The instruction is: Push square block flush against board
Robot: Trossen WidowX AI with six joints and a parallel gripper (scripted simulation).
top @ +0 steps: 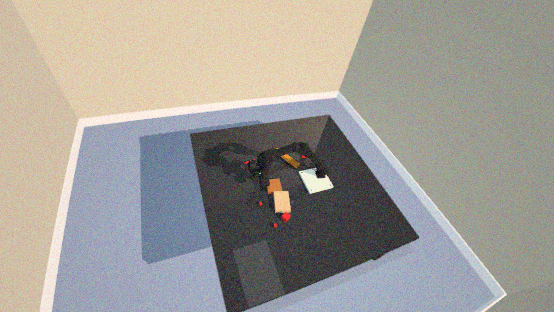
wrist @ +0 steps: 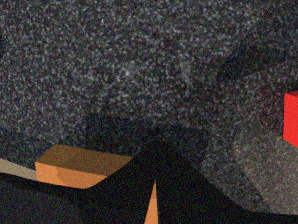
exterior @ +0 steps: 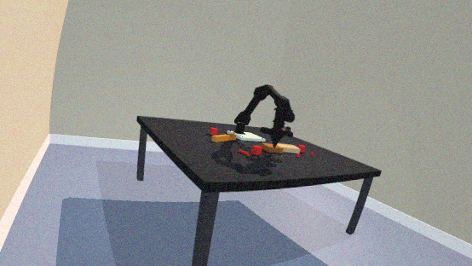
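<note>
The square block [top: 275, 185] [exterior: 269, 147] [wrist: 75, 172] is orange and lies flat on the table. The board [top: 282, 202] [exterior: 290, 148] [wrist: 14, 169] is pale tan and lies flat at the block's end. In the top view they look touching or nearly so, with the block shifted left, its side edges not in line with the board's. Whether a whole side touches is too small to tell. My gripper [top: 266, 187] [exterior: 275, 146] [wrist: 158, 148] is shut and empty, pointing down close beside or over the block. Its fingers hide part of the block in the wrist view.
A red cube [top: 285, 217] [exterior: 302, 148] sits near the board's far end, with small red pieces around. Another red cube [exterior: 256, 150] [wrist: 291, 120] stands near the block. An orange bar [top: 290, 160] [exterior: 223, 138] lies by the white base plate [top: 317, 186] [exterior: 252, 136].
</note>
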